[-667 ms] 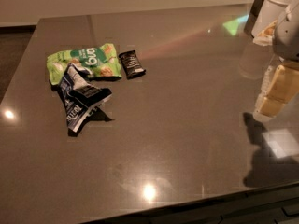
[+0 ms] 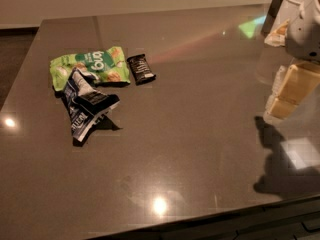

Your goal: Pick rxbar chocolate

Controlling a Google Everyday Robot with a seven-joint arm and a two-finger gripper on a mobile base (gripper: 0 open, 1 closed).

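Note:
The rxbar chocolate (image 2: 140, 69) is a small flat black wrapper with white lettering. It lies on the dark table (image 2: 190, 134) at the back left, just to the right of a green snack bag (image 2: 92, 64). My gripper (image 2: 291, 91) hangs over the table's right side, far to the right of the bar and holding nothing that I can see. Its white arm housing (image 2: 305, 26) rises above it at the frame's right edge.
A wrinkled dark blue and white bag (image 2: 86, 106) lies in front of the green bag. The table's front edge runs along the bottom of the view. The arm casts a shadow (image 2: 280, 169) on the table's right front.

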